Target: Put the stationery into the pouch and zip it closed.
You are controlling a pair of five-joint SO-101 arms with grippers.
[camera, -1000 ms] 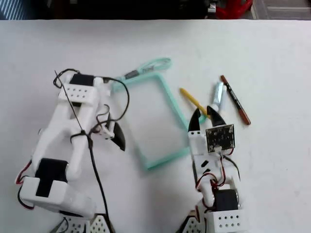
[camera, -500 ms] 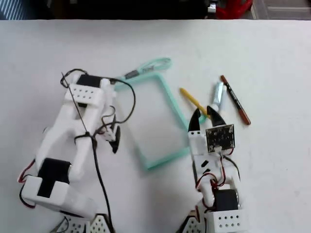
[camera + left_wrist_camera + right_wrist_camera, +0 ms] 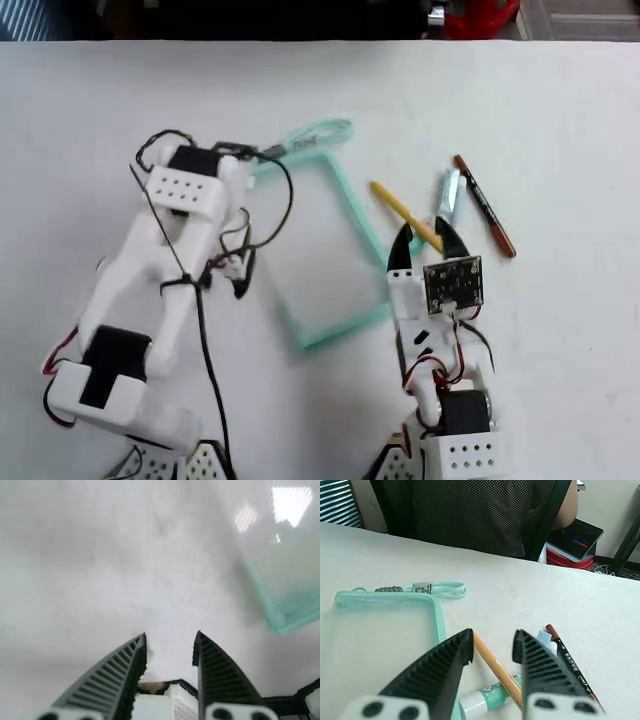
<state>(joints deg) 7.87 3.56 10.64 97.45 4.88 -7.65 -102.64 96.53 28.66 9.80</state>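
**High view:**
- Pouch (image 3: pixel 305 250) flat mid-table between the arms, strap (image 3: pixel 318 131) off its far edge.
- Pencil (image 3: pixel 400 212), tube (image 3: pixel 448 195) and pen (image 3: pixel 485 205) loose on the table just right of the pouch, none inside yet.
- Right claw (image 3: pixel 422 232) spread open, tips at the pencil's near end. Touching or just above: cannot tell.
- Left claw (image 3: pixel 243 272) low at the pouch's left edge, jaws hard to read from here.
- Zip state: cannot tell.
- Likely step in hand: grabbing the pencil.
  - Drop straight down and close across the shaft away from the tip, to avoid pivoting.
  - Mind the tube close by, easy to pinch both.
  - Pin the pouch with the left claw before inserting, since it probably slides otherwise.

**Left wrist view:**
- Left claw (image 3: pixel 170 637) open, nothing between the jaws, bare table underneath.
- Pouch corner (image 3: pixel 287 622) off to one side, apart from the fingers.
- Settles the open/shut question left by the overhead, and shows no contact with the pouch.

**Right wrist view:**
- Right claw (image 3: pixel 491 635) open and empty, pencil (image 3: pixel 495 667) running diagonally through the gap.
- Tube (image 3: pixel 490 696) touching the pencil's side near the claw, not readable from overhead.
- Pen (image 3: pixel 567 657) beside the outer finger, apart from it.
- Grey zip pull (image 3: pixel 390 588) at the strap (image 3: pixel 440 587) end of the pouch (image 3: pixel 380 630).
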